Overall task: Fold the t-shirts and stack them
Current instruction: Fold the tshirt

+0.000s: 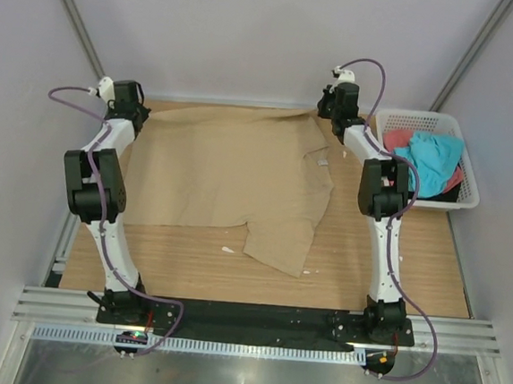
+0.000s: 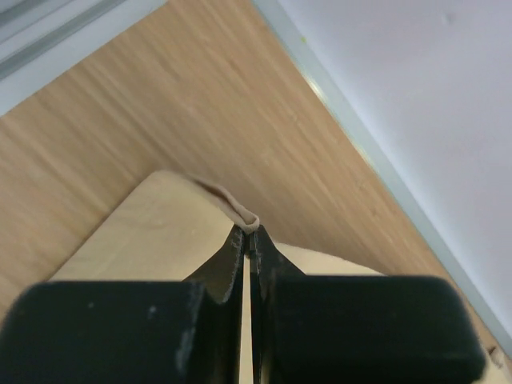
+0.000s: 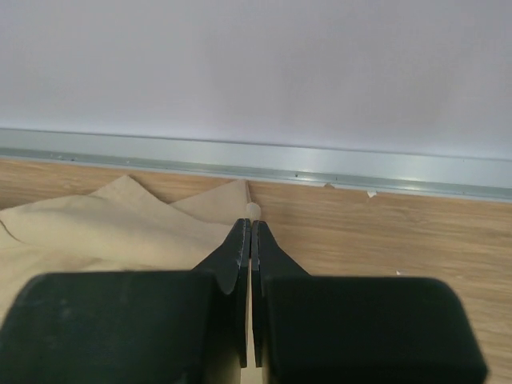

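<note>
Left gripper and right gripper each clamp a thin hem fold of the tan t-shirt — uneven pull may slip one.

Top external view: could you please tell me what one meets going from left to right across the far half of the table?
The left end effector, tan t-shirt, right end effector, white basket.

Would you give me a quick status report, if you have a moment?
Left jaws shut on tan t-shirt, far-left corner. Right jaws shut on its far-right corner. Shirt spread, unfolded. Nothing blocking; white basket aside, right.
</note>
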`<state>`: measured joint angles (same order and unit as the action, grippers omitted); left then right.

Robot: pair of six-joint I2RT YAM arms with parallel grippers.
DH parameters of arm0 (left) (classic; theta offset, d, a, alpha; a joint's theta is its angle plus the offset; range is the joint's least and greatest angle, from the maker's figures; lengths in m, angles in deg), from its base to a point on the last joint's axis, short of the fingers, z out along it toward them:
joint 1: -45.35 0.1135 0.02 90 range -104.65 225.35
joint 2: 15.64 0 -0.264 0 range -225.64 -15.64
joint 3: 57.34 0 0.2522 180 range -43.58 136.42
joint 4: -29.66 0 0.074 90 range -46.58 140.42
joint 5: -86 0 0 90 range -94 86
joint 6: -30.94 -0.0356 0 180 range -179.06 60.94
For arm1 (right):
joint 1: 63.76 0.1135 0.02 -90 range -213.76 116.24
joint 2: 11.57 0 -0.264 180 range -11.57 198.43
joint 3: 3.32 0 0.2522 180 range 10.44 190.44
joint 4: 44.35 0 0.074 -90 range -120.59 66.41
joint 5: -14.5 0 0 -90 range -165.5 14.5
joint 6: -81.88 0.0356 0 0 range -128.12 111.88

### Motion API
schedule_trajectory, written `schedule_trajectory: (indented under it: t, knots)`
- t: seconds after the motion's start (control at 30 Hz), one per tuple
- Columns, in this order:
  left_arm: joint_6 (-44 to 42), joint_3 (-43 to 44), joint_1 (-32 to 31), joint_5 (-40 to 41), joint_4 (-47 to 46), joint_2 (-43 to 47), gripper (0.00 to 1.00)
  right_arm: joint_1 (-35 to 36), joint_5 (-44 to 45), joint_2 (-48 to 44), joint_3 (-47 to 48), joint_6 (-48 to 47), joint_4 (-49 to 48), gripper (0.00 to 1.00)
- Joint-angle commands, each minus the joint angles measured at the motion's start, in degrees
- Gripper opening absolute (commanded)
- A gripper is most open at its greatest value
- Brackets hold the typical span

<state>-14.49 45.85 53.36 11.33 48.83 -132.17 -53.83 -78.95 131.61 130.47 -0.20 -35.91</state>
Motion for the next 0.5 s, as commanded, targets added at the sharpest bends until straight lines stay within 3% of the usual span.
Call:
schedule_trajectory:
  t: [0.0,0.2,0.47]
  knots:
    - [-2.65,5.75,0.95,-0.39,-5.23,-2.2,0.0,0.0,-0.87,-0.79,8.81,0.51,-2.16,0.01]
    - [-3.27,7.34,3.67,-5.22,-7.96,-4.58,0.0,0.0,0.28,-4.47,7.07,1.3,0.66,0.01]
    - [-6.95,3.74,5.52,-10.14,-8.66,-1.86,0.0,0.09,3.17,-14.84,-6.88,3.85,1.28,0.01]
